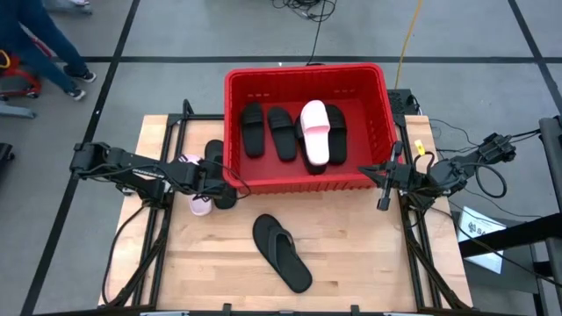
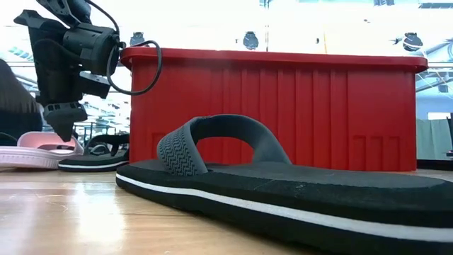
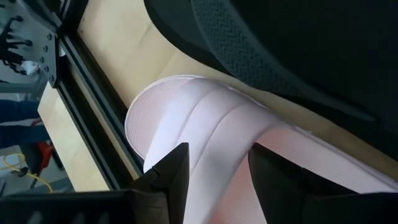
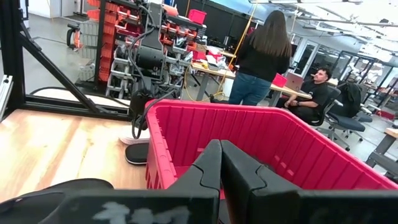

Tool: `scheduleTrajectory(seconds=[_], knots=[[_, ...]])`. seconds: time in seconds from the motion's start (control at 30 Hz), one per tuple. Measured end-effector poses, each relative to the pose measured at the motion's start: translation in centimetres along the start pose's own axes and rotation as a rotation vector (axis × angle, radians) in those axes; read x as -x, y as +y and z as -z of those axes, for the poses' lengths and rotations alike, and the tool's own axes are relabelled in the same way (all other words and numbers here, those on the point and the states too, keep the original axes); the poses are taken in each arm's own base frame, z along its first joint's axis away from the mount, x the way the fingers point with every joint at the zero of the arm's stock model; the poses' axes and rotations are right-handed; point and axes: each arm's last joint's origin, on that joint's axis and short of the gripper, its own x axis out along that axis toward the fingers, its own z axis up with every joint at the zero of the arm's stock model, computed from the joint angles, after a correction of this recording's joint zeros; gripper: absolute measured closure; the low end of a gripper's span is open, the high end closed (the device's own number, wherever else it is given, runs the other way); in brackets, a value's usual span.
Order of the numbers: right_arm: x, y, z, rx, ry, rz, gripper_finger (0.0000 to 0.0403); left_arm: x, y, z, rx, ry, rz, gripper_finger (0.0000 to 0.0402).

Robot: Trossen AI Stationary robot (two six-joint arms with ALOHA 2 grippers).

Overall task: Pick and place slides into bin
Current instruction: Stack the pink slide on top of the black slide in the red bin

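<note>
Five slides (image 1: 290,132) in bin (image 1: 231,123), three outside.

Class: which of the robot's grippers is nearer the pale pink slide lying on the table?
Left. The left gripper is right over the pink slide; the right gripper waits across the red bin.

Five slides (image 1: 291,132) in bin (image 1: 306,77)

Bin (image 1: 379,105) bright red, ribbed walls. Slides inside: four matte black (image 1: 253,128), one pale pink (image 1: 314,130). Thong slide (image 1: 281,252) on bench black, white sole stripe, zigzag-textured strap. Bench (image 1: 351,254) pale wood. Pink slide (image 3: 205,124) finely ribbed.
</note>
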Motion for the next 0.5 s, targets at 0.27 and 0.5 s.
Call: scheduleTrajectory(seconds=[0.27, 0.5], knots=[[-0.01, -0.09, -0.4, -0.001, -0.032, 0.008, 0.0403, -0.15, 0.21, -0.04, -0.016, 0.028, 0.004, 0.024], [0.0, -0.12, -0.51, 0.021, -0.042, 0.009, 0.0403, -0.18, 0.24, -0.01, -0.023, 0.032, 0.002, 0.024]])
